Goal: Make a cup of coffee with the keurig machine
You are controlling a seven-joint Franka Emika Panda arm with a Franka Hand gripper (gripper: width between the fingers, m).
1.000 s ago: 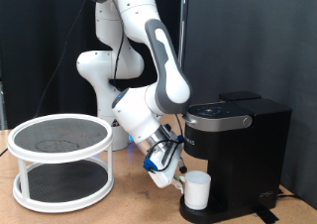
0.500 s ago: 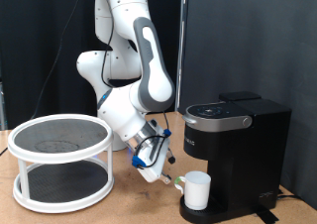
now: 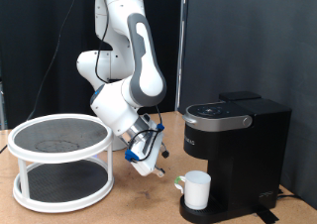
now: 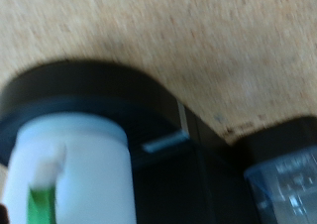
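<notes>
In the exterior view the nearest thing is the cup [image 3: 197,189], a white mug that stands upright on the round drip tray [image 3: 213,214] at the foot of the keurig machine [image 3: 236,150]. Its handle shows as a greenish edge on the left side, but it is too small to read clearly. The machine is a black box at the right of the desk [image 3: 119,202]; its lid is down and the silver-rimmed top panel faces up. The lower right corner of the machine is inside the picture.

To the left of the cup, apart from it and above the desk, hangs the claw [image 3: 151,166]. It is tilted down and to the right, with blue parts near its tip. The fingers are small and partly covered by the wrist, so I cannot tell if the claw is wide or narrow, and nothing is seen between them.

At the far left stands a white round rack [image 3: 61,161] with two dark mesh shelves. Behind everything is the white arm [image 3: 131,65], whose top goes out of the picture, and a black curtain [image 3: 248,36].

The wrist view is blurred. It shows the cup [image 4: 71,174] from above, cut by the lower edge, on the black drip tray [image 4: 149,95], with the speckled desk [image 4: 198,36] beyond. A bluish shape at the corner is too unclear to name.
</notes>
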